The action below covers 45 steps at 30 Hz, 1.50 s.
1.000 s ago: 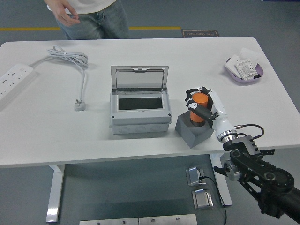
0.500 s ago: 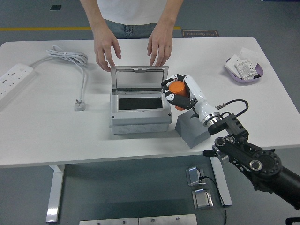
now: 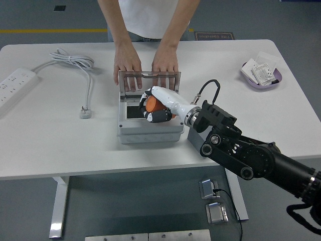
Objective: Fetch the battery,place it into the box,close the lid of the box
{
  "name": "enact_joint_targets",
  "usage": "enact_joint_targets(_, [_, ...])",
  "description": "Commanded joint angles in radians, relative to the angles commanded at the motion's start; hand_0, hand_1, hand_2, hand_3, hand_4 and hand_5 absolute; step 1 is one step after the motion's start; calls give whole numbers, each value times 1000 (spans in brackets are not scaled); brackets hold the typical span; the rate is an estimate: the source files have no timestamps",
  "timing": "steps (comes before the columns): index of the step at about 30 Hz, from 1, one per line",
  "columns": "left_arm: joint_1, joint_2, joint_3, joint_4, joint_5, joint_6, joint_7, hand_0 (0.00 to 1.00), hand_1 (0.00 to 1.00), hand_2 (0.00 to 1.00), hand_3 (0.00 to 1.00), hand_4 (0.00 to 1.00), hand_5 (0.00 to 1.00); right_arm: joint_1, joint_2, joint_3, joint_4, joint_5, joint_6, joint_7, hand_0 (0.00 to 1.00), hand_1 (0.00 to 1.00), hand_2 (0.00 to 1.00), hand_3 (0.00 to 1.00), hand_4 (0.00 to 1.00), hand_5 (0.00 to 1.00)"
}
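The grey box stands mid-table with its clear lid raised at the back. My right hand hovers over the box's dark opening, shut on the orange battery, which shows between the white fingers. A person at the far side rests both hands on the top edge of the lid, holding it upright. Just right of the box, the grey holder block is mostly hidden behind my black forearm. My left arm is out of the picture.
A white power strip lies at the far left, with its coiled cable and plug beside the box. A purple dish with small packets sits at the far right.
My right hand carried the battery left from the grey block to above the box opening. The person stepped in and put both hands on the lid.
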Motion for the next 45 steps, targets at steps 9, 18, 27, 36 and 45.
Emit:
enact_joint_targets(9, [-3,3,-16,0,22,-1,5,794,790,782,976,815,956,64,19,-46,-58,-100,-3,-30,121,223,261,264,2,2])
enact_joint_targets(18, [-8,1,-2,0,15,-1,3,792,790,782,976,813,954,63,43,-52,-98,-70,-67,14,123,224,263,272,2,2])
enact_joint_targets(27, [-13,0,0,0,22,-1,3,792,789,782,976,812,953,42,59,10,-140,-79,-90,89,125,225,262,276,2,2])
enact_joint_targets(36, [-16,1,10,0,18,0,1,793,789,783,976,814,954,32,60,18,-146,-56,-109,133,488,591,588,643,223,135])
enact_joint_targets(45, [-18,0,18,0,14,-1,1,792,788,782,975,814,953,22,59,13,-152,-42,-120,142,534,637,621,657,282,112])
